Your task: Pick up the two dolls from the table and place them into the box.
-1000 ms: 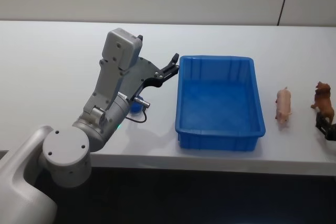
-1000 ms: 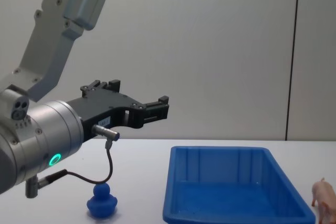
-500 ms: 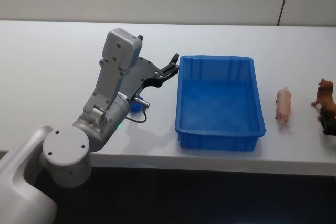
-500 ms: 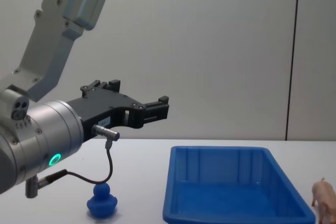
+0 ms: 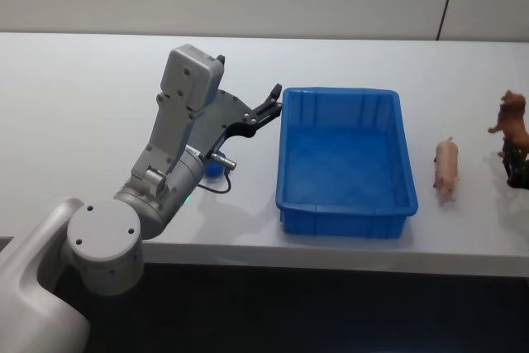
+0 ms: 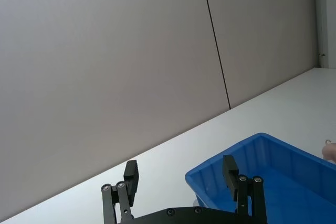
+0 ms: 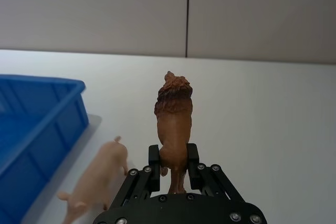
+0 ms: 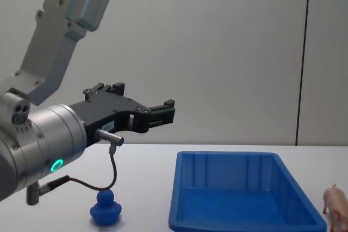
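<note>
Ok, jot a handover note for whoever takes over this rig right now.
Right gripper: shut on the brown animal, out to the right of the box.
Left gripper: open, holding nothing, raised beside the box's left wall.
Pink pig: on the table, right of the box.
Blue duck: on the table, left of the box.
Done: one doll grasped.
Left: carry it into the box, then add a second; none is inside yet.
</note>
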Tool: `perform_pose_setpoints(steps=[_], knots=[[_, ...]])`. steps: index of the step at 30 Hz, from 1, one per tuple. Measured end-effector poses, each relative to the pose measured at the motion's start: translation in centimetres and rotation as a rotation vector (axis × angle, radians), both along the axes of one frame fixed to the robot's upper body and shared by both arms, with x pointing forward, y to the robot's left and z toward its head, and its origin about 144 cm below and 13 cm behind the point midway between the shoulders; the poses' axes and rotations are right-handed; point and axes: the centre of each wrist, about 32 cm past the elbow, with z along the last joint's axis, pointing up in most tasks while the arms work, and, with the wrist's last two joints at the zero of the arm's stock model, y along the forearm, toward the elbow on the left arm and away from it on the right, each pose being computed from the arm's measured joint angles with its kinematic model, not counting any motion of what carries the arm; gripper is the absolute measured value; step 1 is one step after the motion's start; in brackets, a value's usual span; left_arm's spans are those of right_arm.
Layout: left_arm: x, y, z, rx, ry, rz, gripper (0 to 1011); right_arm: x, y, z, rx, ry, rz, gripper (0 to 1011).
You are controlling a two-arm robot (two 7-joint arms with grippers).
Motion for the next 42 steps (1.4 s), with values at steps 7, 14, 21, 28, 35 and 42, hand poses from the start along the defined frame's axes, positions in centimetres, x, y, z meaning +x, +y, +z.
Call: perform_pose_setpoints(steps=[7, 14, 21, 28, 35, 42], knots=[[0.0, 0.0, 0.0, 0.000, 0.000, 0.000, 1001, 0.0, 0.7, 1.3, -0.013, -0.070, 0.064, 281], [0.0, 0.0, 0.0, 0.000, 0.000, 0.000, 1001, 0.2, 1.9, 2.7, -0.023, -0.118, 0.152, 281], [0.0, 0.0, 0.0, 0.000, 0.000, 0.000, 1001, 0.7, 3.8, 3.9, -0.030, -0.124, 0.261, 282], [0.0, 0.0, 0.0, 0.000, 0.000, 0.000, 1001, 1.4, 5.5, 4.6, -0.029, -0.080, 0.327, 281], [0.0, 0.0, 0.0, 0.000, 0.000, 0.000, 1001, 2.3, 6.8, 4.7, -0.027, -0.031, 0.352, 344], [0.0, 0.0, 0.0, 0.000, 0.000, 0.000, 1001, 2.9, 7.4, 4.7, -0.027, -0.013, 0.353, 586]])
